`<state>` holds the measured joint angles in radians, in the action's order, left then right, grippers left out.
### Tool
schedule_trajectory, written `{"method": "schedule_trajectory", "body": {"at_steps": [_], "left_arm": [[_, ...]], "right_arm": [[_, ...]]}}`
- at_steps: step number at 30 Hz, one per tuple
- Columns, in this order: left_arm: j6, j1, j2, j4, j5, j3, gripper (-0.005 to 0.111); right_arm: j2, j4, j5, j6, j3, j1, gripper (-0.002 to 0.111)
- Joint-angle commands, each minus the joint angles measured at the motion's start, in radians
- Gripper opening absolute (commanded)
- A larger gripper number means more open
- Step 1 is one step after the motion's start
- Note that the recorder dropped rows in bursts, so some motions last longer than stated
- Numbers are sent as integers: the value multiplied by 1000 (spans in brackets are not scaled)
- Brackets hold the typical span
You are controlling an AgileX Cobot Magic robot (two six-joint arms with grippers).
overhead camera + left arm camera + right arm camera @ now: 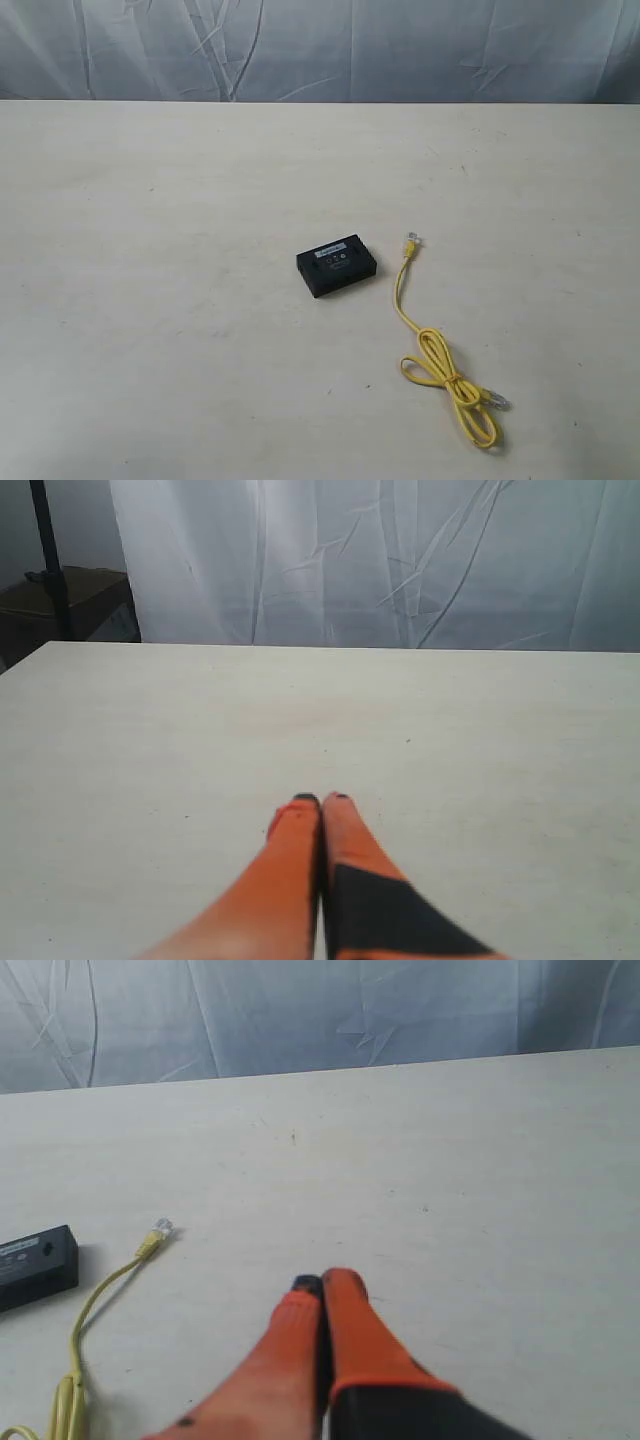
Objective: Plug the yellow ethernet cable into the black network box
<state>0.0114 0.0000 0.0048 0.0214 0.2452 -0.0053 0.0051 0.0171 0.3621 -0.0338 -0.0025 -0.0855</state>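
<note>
Currently left claw point(321, 800) and right claw point(322, 1283) sit closed, empty, yellow cable point(452, 382) beside black box point(337, 264)

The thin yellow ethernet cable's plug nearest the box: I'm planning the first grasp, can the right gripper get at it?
Probably yes. The clear plug lies on the pale table, apart from the flat black network box, with nothing between it and the right gripper, whose jaws are shut.

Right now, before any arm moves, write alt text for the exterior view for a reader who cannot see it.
A black box lies on a pale table with a yellow cable unplugged to its right: one plug near the box but apart, the rest looped. Creased grey cloth hangs behind; no arm shows.
</note>
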Motion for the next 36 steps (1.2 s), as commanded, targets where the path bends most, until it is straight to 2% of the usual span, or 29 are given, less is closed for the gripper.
{"method": "schedule_trajectory", "body": {"at_steps": [1, 9, 24, 30, 33, 36], "left_arm": [[-1, -4, -5, 0, -13, 5, 0], [-1, -4, -5, -21, -86, 5, 0], [-1, -4, -5, -21, -381, 5, 0], [-11, -4, -5, -1, -369, 5, 0], [-11, -4, -5, 48, -306, 5, 0], [-11, -4, 52, 48, -245, -59, 0]], "right_arm": [[-5, -1, -10, 3, 3, 4, -1], [-5, -1, -10, 3, 3, 4, -1], [-5, -1, -10, 3, 3, 4, -1], [-5, -1, -10, 3, 3, 4, -1], [-5, -1, -10, 3, 3, 4, -1], [-5, -1, -10, 3, 3, 4, -1]]}}
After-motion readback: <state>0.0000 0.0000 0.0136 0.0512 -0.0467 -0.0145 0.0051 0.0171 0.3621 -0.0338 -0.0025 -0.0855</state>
